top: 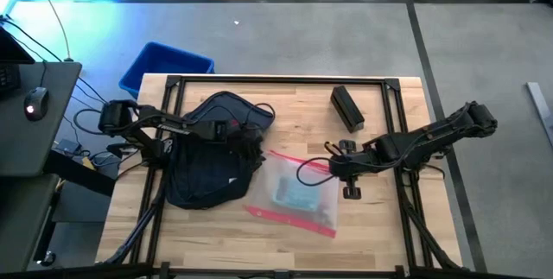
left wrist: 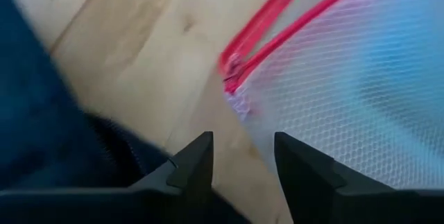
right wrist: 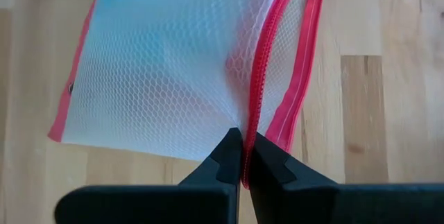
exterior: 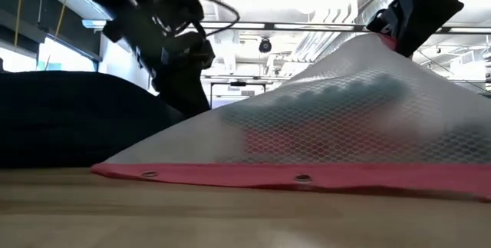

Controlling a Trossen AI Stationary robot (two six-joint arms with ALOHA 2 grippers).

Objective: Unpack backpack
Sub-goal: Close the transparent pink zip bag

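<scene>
High view: we count one backpack (top: 207, 162), one mesh pouch (top: 298, 191), one black box (top: 346, 107); right gripper (right wrist: 242, 156) pinches pouch zipper edge, left gripper (left wrist: 241, 160) parted, empty.

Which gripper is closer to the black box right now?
Right. The right gripper is just in front of the black box, pinching the mesh pouch. The left gripper is open at the backpack, farther off.

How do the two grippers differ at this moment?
The left gripper is open with nothing between its fingers, beside the backpack. The right gripper is shut on the mesh pouch, pinching its red zipper edge and lifting that side. Both hang above the wooden table.
</scene>
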